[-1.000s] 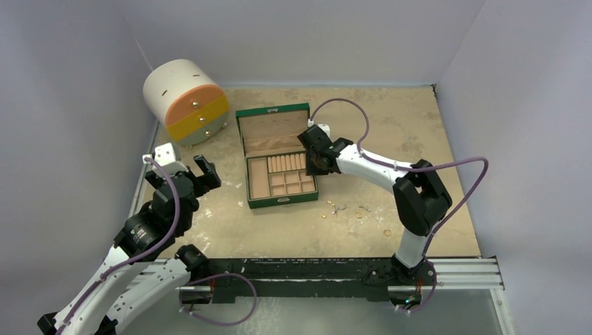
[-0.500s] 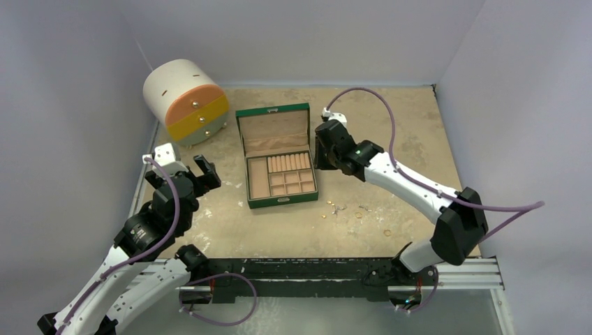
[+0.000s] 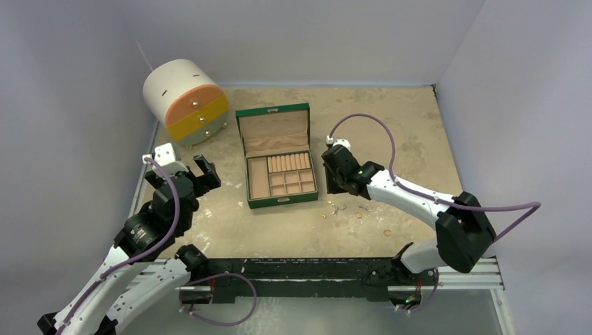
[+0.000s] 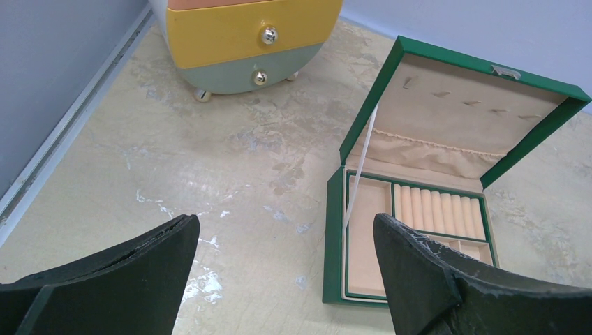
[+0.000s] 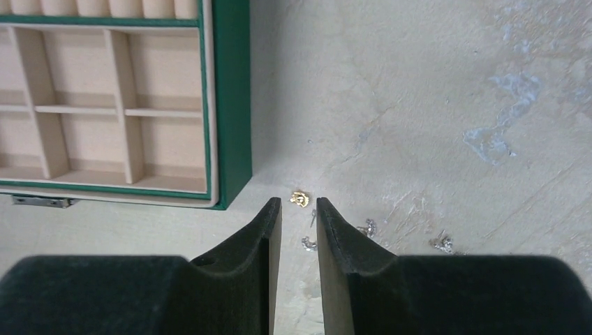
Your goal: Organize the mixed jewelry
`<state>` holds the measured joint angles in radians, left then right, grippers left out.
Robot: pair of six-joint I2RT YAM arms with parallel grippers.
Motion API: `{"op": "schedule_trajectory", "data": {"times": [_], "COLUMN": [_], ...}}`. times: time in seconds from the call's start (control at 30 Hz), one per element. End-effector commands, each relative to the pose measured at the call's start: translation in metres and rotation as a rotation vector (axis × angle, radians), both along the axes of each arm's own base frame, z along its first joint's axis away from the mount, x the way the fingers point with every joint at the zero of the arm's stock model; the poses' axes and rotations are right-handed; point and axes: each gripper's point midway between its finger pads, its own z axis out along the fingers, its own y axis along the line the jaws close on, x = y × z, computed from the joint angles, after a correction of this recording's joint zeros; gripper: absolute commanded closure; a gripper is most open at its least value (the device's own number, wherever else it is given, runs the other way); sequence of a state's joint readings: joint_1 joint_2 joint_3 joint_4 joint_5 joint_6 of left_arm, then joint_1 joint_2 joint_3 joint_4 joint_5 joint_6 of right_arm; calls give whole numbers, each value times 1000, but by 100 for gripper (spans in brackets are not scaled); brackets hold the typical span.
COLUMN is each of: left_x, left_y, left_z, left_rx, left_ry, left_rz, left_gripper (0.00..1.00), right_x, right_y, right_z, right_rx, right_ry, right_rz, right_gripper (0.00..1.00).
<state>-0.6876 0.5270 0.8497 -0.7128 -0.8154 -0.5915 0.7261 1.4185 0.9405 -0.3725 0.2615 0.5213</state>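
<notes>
Closing on a piece this small probably calls for a slow, straight descent onto the table (image 3: 419, 125), since the flat surface gives the tips nothing to scoop against; the round drawer chest (image 3: 185, 98), far to the left of the right fingers and just ahead of the left ones, has no part in this step; the green jewelry box (image 5: 230, 105) lies open just left of the right fingers, its tan cells bare where they show, so the carry afterwards should be short; the left gripper (image 4: 286, 227) hangs spread wide, holding nothing, with the box ahead and to its right; the right gripper (image 5: 299, 204) is only narrowly parted, a slim gap between its fingers (image 5: 262, 237) with nothing in it, and the tips are still above the table; the mixed jewelry (image 3: 358, 215) lies scattered on the table by the box's front right corner, around and just beyond those tips; the gold stud (image 5: 299, 199) sits right at the mouth of the gap, so I judge it the piece in hand; widening a little, centring the stud between the pads, then pinching low would suit, because the silver bits (image 5: 367, 227) just right of the fingers are close enough to be nudged or caught along with it.
</notes>
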Motion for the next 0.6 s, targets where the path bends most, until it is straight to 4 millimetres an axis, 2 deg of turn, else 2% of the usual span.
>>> {"op": "schedule_trajectory", "data": {"times": [0.0,0.13,0.3,0.57], "left_x": [2,3,3,3], "left_y": [0,0,0,-1], "left_z": [10,10,9,9], "left_rx": [-30,-30,-30,-27], "left_ry": [-37,-37,-36,-33], "left_rz": [12,13,12,8], "left_gripper": [4,4,4,4], "right_x": [6,5,5,-2], "right_y": [8,11,16,12], "right_z": [-4,-21,-29,-46], "right_rx": [38,23,31,-9], "right_ry": [-35,1,21,69], "right_rz": [10,20,38,45], "right_gripper": [73,73,74,75]}}
